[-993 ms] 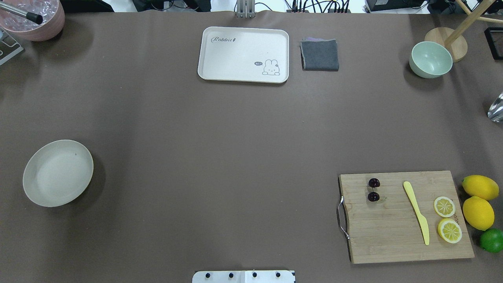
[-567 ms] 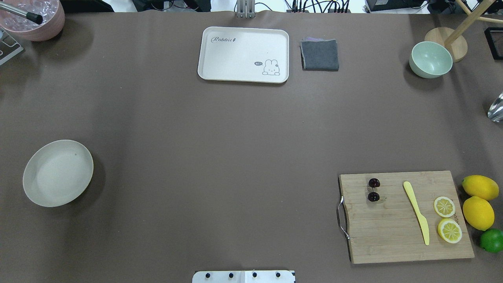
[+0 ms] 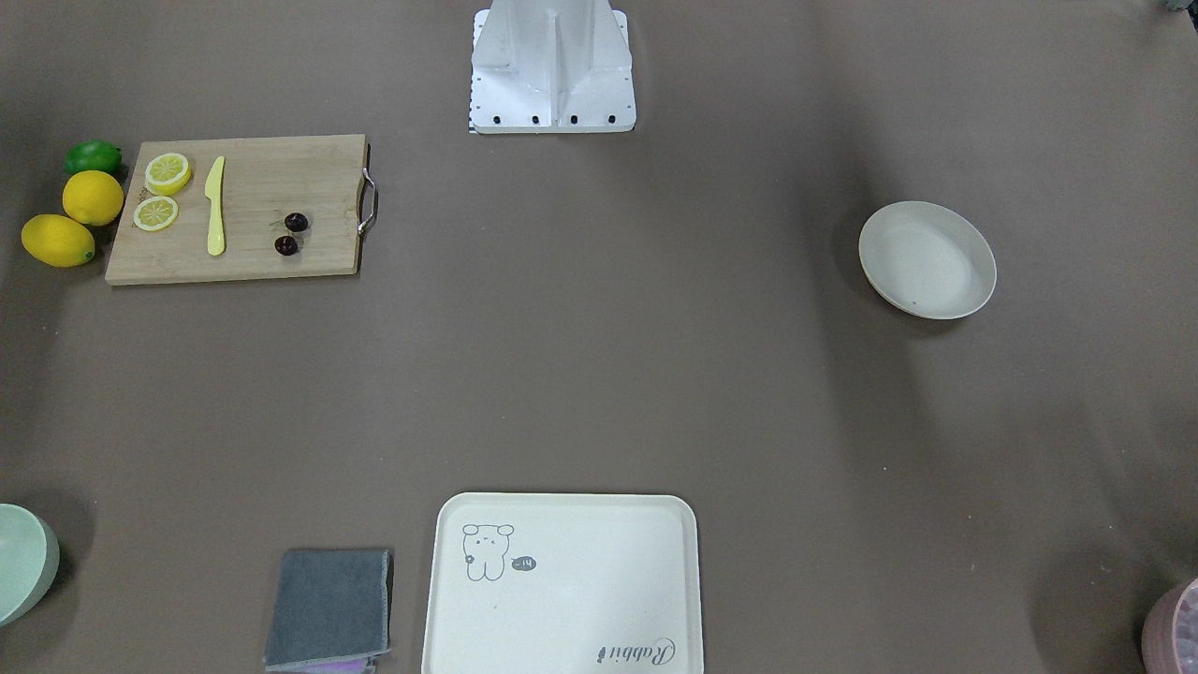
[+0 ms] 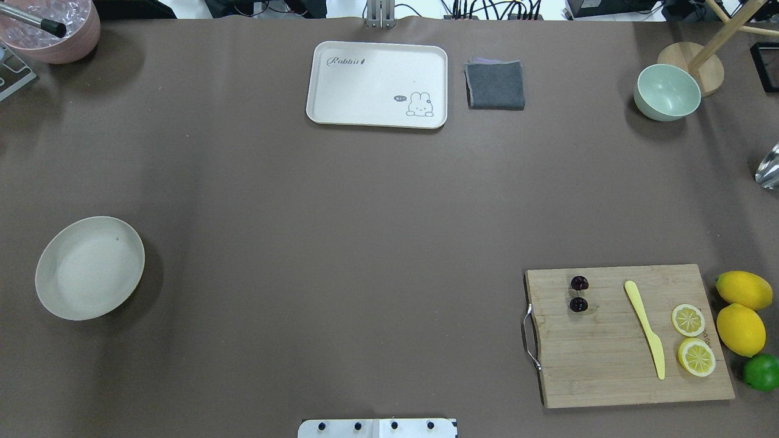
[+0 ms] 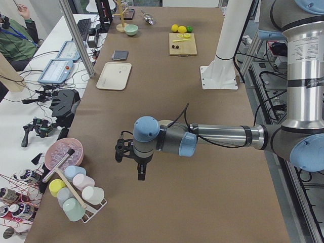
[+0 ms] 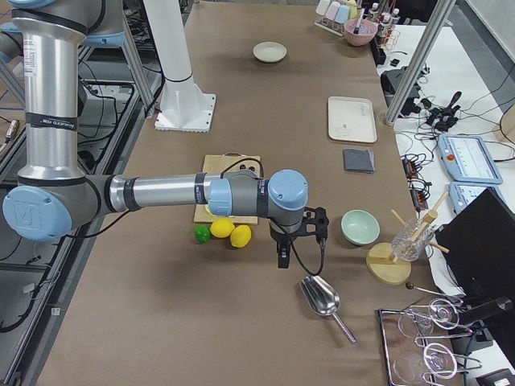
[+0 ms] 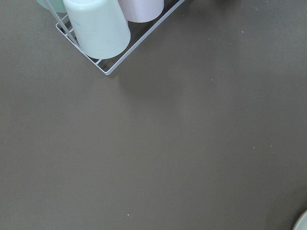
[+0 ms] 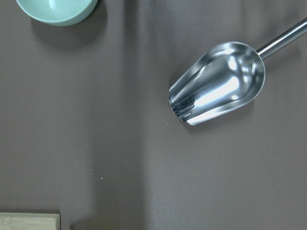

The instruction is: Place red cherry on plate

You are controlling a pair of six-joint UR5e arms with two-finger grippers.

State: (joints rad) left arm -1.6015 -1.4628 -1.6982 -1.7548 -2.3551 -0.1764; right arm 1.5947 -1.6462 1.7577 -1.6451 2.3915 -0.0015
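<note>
The red cherry [image 4: 579, 304] is a dark pair lying on the left part of a wooden cutting board [image 4: 608, 371], also seen in the front-facing view [image 3: 286, 245]. The cream-white plate [image 4: 89, 267] sits empty at the far left of the table [image 3: 927, 259]. My left gripper [image 5: 140, 171] hangs over bare table beyond the plate, near a cup rack. My right gripper [image 6: 282, 256] hovers past the lemons, near a metal scoop. Both show only in the side views, so I cannot tell whether either is open or shut.
On the board lie a yellow knife [image 4: 645, 328] and two lemon slices [image 4: 688, 320]. Two lemons [image 4: 740, 328] and a lime [image 4: 761, 371] sit beside it. A rabbit tray [image 4: 377, 84], grey cloth [image 4: 495, 85], green bowl [image 4: 667, 91], scoop [image 8: 218, 89] and cup rack [image 7: 98, 28] stand around.
</note>
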